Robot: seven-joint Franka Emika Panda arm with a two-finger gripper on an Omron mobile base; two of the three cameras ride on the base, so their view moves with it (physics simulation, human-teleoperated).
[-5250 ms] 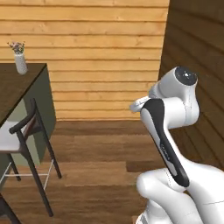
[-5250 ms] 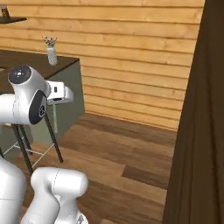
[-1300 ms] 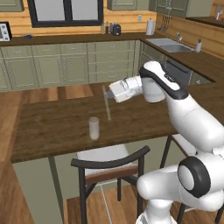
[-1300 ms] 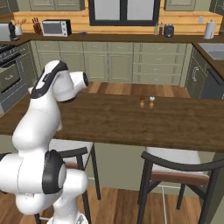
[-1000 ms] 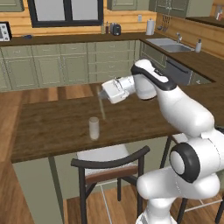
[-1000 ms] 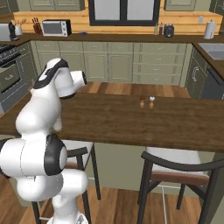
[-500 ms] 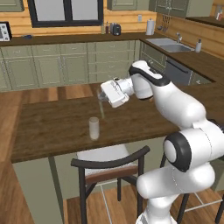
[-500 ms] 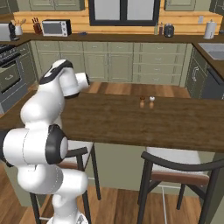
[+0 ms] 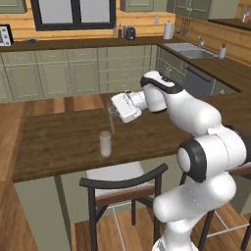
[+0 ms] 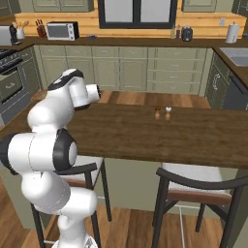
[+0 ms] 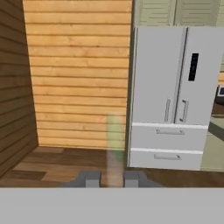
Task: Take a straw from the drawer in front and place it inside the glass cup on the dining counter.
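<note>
Over the dark wood dining counter point(image 9: 63, 142) my gripper point(image 9: 113, 111) is shut on the straw point(image 9: 112, 123), a thin pale stick that hangs down from the fingers. The glass cup point(image 9: 105, 143) stands upright on the counter, just below and slightly left of the straw's lower end, apart from it. In the hand view the straw point(image 11: 115, 146) rises as a pale blurred strip between the two dark fingertips of the gripper point(image 11: 111, 179). In the right base view the arm's white wrist point(image 10: 86, 95) reaches over the counter point(image 10: 145, 135). The drawer is out of view.
Two small shakers point(image 10: 162, 113) stand on the counter's far side. A dark chair point(image 9: 122, 184) is tucked under the counter in front of the cup, another point(image 10: 203, 189) further right. The hand view looks at a grey fridge point(image 11: 175, 96) and a wood-plank wall point(image 11: 74, 70).
The base has driven from a wood-walled corner to the dining counter. In the last second the gripper with the straw has moved left and a little down, closer to the glass cup.
</note>
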